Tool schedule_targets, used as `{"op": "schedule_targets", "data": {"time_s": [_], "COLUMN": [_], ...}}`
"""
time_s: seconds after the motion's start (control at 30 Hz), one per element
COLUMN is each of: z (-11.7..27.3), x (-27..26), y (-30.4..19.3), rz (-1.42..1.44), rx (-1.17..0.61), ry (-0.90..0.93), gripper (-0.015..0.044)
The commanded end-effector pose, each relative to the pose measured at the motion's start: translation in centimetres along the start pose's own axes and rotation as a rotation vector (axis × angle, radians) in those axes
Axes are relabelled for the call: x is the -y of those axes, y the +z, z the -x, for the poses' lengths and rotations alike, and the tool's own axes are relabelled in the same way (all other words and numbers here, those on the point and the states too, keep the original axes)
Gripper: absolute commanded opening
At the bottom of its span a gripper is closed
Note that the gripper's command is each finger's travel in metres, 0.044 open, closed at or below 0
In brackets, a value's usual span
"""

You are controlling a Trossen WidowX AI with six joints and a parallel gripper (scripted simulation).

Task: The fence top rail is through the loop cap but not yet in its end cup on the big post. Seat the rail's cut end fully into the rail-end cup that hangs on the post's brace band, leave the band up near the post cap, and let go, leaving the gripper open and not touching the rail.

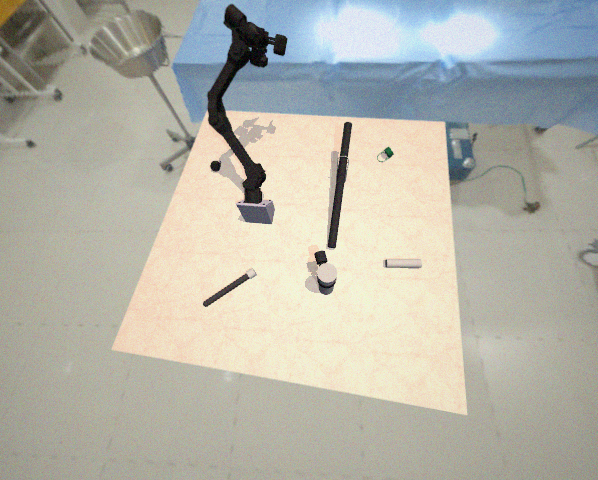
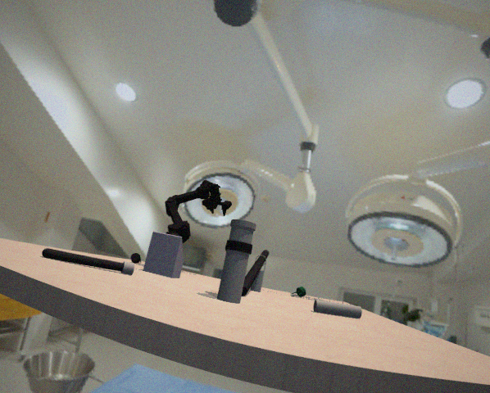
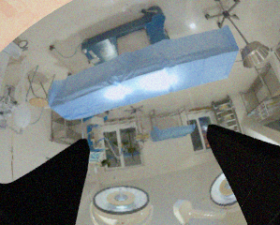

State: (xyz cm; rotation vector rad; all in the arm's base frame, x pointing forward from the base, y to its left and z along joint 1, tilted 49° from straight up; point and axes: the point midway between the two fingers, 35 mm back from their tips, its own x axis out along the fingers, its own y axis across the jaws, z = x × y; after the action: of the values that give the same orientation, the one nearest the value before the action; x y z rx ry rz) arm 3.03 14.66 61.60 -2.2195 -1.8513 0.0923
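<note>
The dark fence rail (image 1: 336, 201) (image 2: 255, 270) slopes through the loop cap on the thin line post (image 2: 258, 281). Its near end is low, by the table, short of the big post (image 1: 326, 272) (image 2: 233, 274) and apart from the cup. The big post stands upright. Its black brace band (image 2: 238, 246) sits high, a little below the cap. The black rail-end cup (image 1: 320, 256) hangs on the rail's side of the post; the exterior view does not show it. My gripper (image 1: 270, 53) (image 2: 218, 212) (image 3: 149, 139) is open and empty, high up and well away from the rail.
A grey block (image 1: 256, 212) (image 2: 163, 255) carries the arm's base. A dark tube with a pale end (image 1: 229, 289) (image 2: 82, 259), a pale tube (image 1: 405, 263) (image 2: 337, 309), a green-topped ring piece (image 1: 388, 152) (image 2: 300, 291) and a black ball (image 1: 215, 165) (image 2: 135, 257) lie around.
</note>
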Motion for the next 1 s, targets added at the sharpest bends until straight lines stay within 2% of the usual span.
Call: {"op": "schedule_targets", "data": {"time_s": [0.0, 0.03, 0.2, 0.33, 0.63, 0.7, 0.97], "z": [0.0, 0.0, 0.3, 0.9, 4.4, 4.7, 10.1], "x": [-0.3, -1.1, -9.1, -13.5, -26.6, -27.5, -37.3], "y": [-0.1, -0.2, -1.3, -0.9, 2.2, 2.5, 8.0], "rz": [-0.008, -0.034, -0.302, -0.497, -1.1, -1.183, -1.713], "rx": [-0.003, -0.014, -0.105, -0.15, -0.321, -0.376, -0.594], "ry": [0.004, 0.017, 0.132, 0.19, 0.366, 0.387, 0.517], "gripper": [0.0426, 0.044, 0.044, 0.044, 0.044, 0.044, 0.044]}}
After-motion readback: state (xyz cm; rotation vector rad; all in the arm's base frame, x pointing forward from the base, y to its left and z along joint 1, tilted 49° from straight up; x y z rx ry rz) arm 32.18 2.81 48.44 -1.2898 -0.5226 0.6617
